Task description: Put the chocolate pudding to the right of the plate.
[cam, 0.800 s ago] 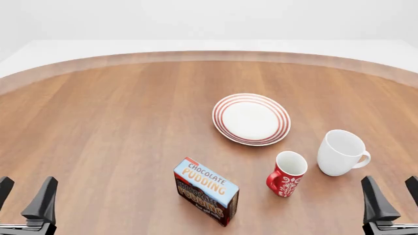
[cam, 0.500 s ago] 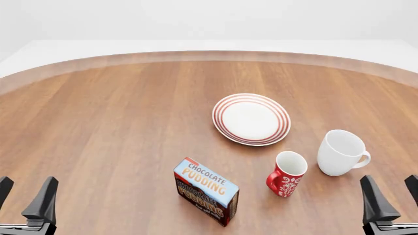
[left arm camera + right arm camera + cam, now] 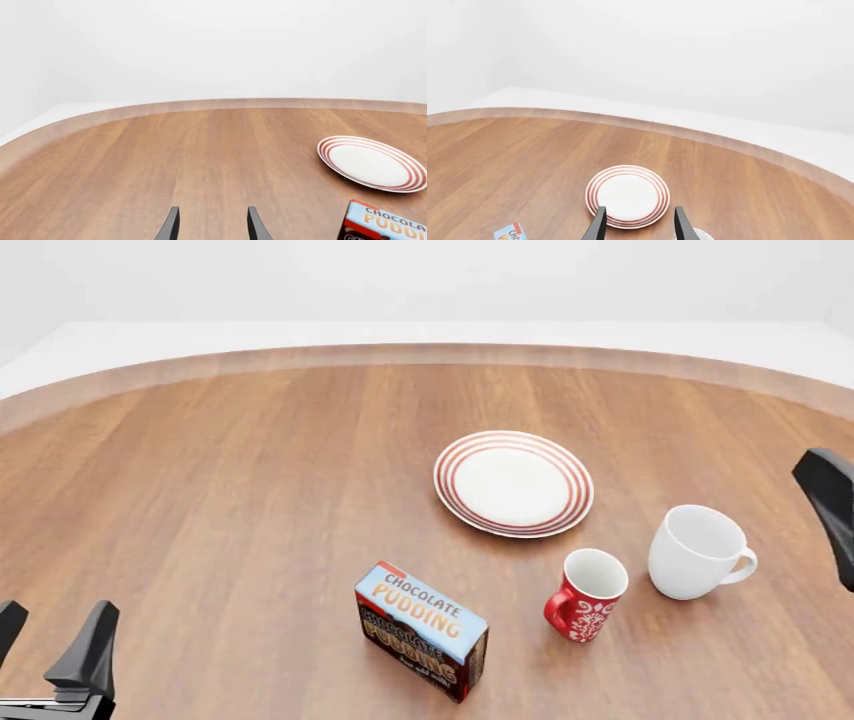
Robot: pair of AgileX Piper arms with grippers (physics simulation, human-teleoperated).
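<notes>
The chocolate pudding (image 3: 420,628) is a carton with a light-blue top and dark brown sides. It stands on the wooden table near the front, left of the mugs. It also shows in the left wrist view (image 3: 383,224) and at the edge of the right wrist view (image 3: 510,233). The plate (image 3: 514,483), white with red rings, lies farther back; it also shows in the wrist views (image 3: 372,162) (image 3: 627,195). My left gripper (image 3: 48,640) is open and empty at the front left (image 3: 212,225). My right gripper (image 3: 833,512) is at the right edge, open and empty, raised above the table (image 3: 639,222).
A red patterned mug (image 3: 587,595) stands right of the pudding. A plain white mug (image 3: 697,551) stands right of that, in front of and right of the plate. The round table's curved far rim (image 3: 427,352) runs across the back.
</notes>
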